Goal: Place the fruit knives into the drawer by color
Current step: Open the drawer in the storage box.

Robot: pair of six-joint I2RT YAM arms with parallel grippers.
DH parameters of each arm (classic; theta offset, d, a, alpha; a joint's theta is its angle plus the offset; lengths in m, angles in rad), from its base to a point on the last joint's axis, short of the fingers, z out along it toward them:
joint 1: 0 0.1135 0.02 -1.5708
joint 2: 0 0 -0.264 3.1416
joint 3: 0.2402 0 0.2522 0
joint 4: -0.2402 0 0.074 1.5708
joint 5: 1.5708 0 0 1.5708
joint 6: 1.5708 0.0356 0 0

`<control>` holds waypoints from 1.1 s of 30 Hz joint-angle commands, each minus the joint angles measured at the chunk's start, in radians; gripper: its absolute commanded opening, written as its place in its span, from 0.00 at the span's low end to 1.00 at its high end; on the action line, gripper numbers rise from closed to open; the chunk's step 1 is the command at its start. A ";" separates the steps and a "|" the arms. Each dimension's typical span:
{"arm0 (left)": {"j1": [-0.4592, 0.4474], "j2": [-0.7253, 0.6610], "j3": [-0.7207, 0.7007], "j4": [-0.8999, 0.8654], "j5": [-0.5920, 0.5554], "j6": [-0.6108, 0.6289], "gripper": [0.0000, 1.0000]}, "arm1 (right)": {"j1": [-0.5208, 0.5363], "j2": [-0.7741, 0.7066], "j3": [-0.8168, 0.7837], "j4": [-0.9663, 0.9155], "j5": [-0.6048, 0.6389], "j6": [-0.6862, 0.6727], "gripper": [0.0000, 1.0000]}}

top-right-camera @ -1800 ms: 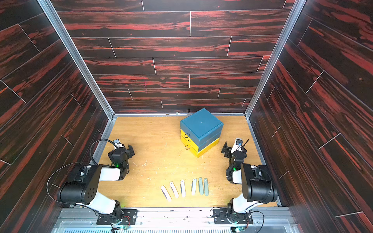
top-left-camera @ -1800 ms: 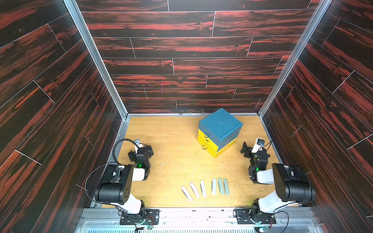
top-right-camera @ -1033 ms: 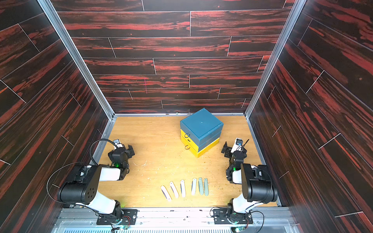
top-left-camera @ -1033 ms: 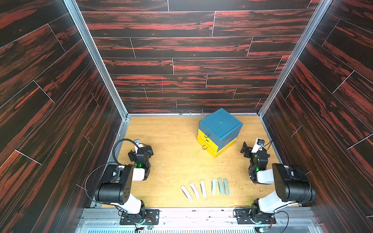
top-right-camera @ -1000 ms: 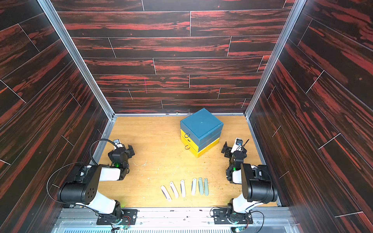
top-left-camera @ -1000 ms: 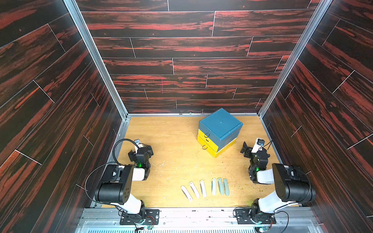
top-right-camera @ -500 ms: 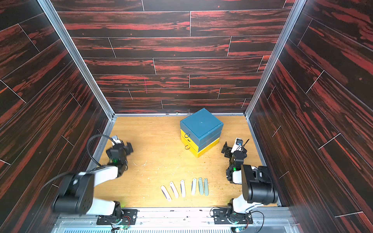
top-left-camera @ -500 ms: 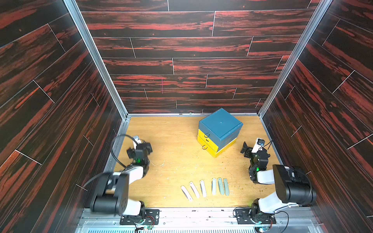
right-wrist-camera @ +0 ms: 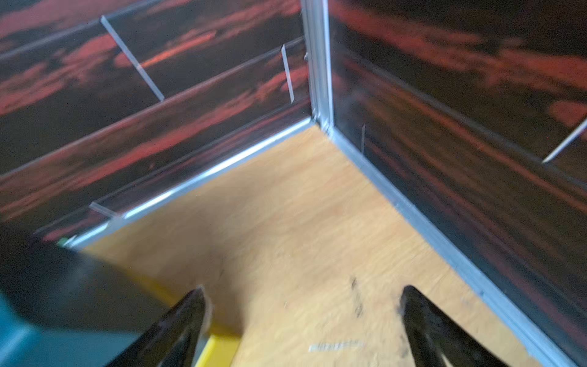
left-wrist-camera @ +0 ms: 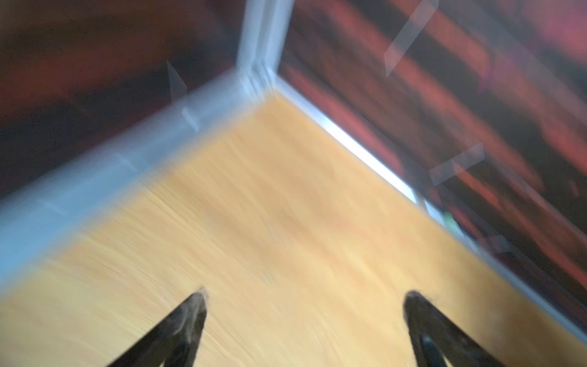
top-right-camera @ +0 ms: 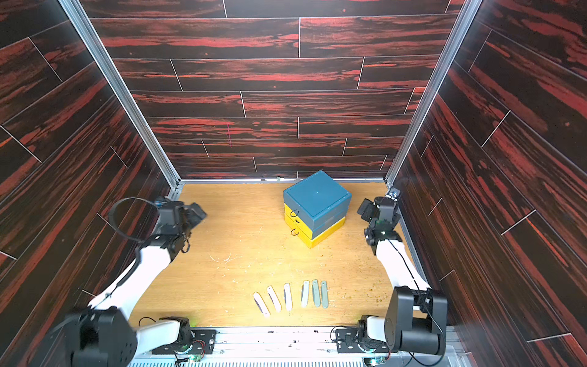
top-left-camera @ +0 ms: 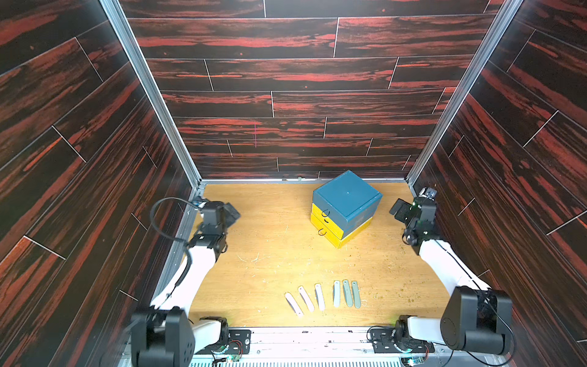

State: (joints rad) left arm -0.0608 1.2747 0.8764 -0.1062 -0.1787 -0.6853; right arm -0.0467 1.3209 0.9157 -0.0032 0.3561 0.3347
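Several fruit knives lie in a row near the table's front edge: whitish ones (top-left-camera: 306, 298) (top-right-camera: 273, 298) on the left and two grey-green ones (top-left-camera: 347, 292) (top-right-camera: 315, 292) at the right end. The drawer unit (top-left-camera: 346, 203) (top-right-camera: 317, 197), a blue box with two shut yellow drawers (top-left-camera: 325, 213) and ring pulls, stands at the back right. My left gripper (top-left-camera: 230, 211) (top-right-camera: 197, 211) (left-wrist-camera: 306, 295) hovers open and empty at the back left. My right gripper (top-left-camera: 398, 209) (top-right-camera: 365, 208) (right-wrist-camera: 301, 292) is open and empty just right of the drawer unit (right-wrist-camera: 47, 346).
Dark red wood-pattern walls with aluminium frame posts (top-left-camera: 152, 92) close in the wooden table (top-left-camera: 270, 248) on three sides. Small crumbs and scratches dot the tabletop. The arm bases (top-left-camera: 165, 336) sit at the front corners.
Both arms have lifted from their folded rest pose and stretched toward the back, the left one moving fast enough to blur. Knives and drawer unit have not moved.
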 commanded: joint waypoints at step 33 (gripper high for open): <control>-0.517 0.461 0.294 0.528 0.585 -0.537 0.57 | 0.278 0.321 0.762 -0.634 -0.408 -0.083 0.00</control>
State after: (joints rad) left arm -0.5491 1.7432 1.1172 0.3679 0.3672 -1.2095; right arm 0.2111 1.6264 1.6432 -0.6144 -0.0334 0.2573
